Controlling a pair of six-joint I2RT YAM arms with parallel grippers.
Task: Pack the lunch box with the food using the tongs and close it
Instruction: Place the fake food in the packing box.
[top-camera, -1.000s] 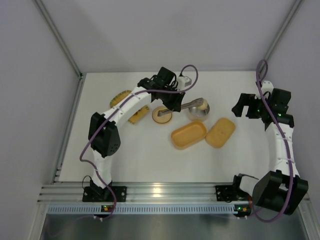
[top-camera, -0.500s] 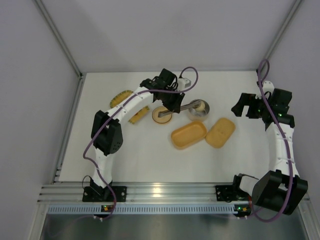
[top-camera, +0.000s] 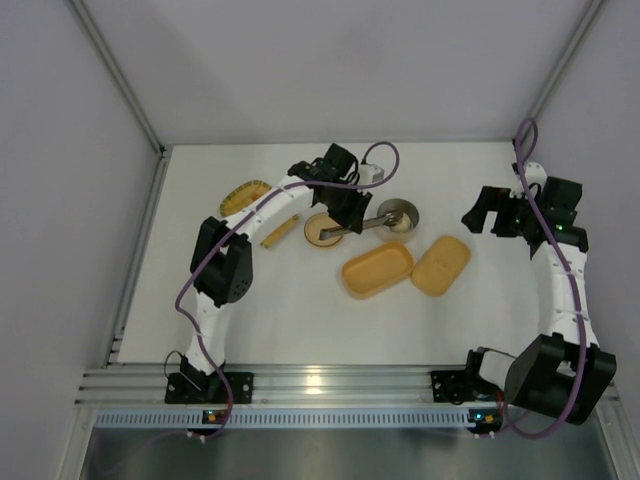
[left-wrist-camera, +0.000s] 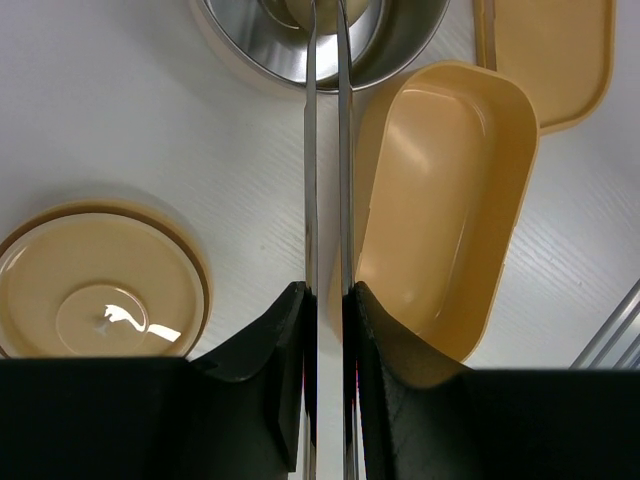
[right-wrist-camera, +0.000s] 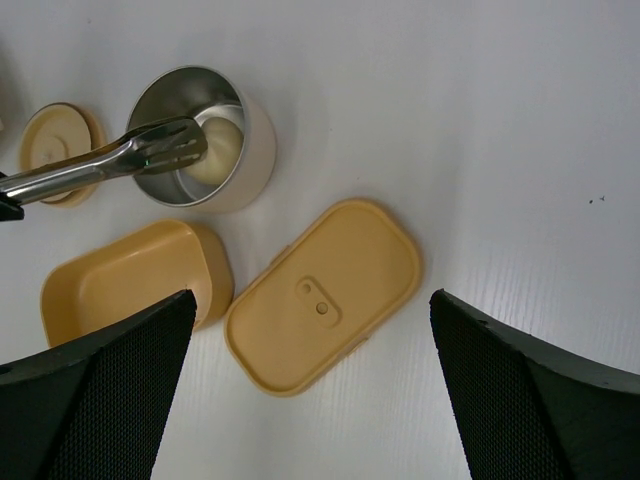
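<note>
My left gripper (top-camera: 347, 218) (left-wrist-camera: 325, 296) is shut on the slim silver tongs (left-wrist-camera: 325, 150) (right-wrist-camera: 110, 165), squeezing their two arms close together. The tong tips reach into the round steel bowl (top-camera: 399, 217) (right-wrist-camera: 255, 130), next to a pale yellow piece of food (right-wrist-camera: 217, 150); whether they pinch it I cannot tell. The tan-orange lunch box (top-camera: 377, 269) (left-wrist-camera: 445, 200) (right-wrist-camera: 125, 285) lies open with nothing in it. Its flat lid (top-camera: 441, 264) (right-wrist-camera: 320, 295) rests beside it on the right. My right gripper (top-camera: 480, 214) (right-wrist-camera: 311, 296) hangs open above the lid.
The bowl's round tan lid (top-camera: 324, 230) (left-wrist-camera: 95, 290) lies left of the bowl. A woven yellow tray (top-camera: 243, 194) sits at the far left, with a tan oblong piece (top-camera: 278, 231) beside it. Aluminium rails run along the near table edge.
The left arm's elbow has swung right. The tongs have stayed at the bowl. The right arm has not moved.
</note>
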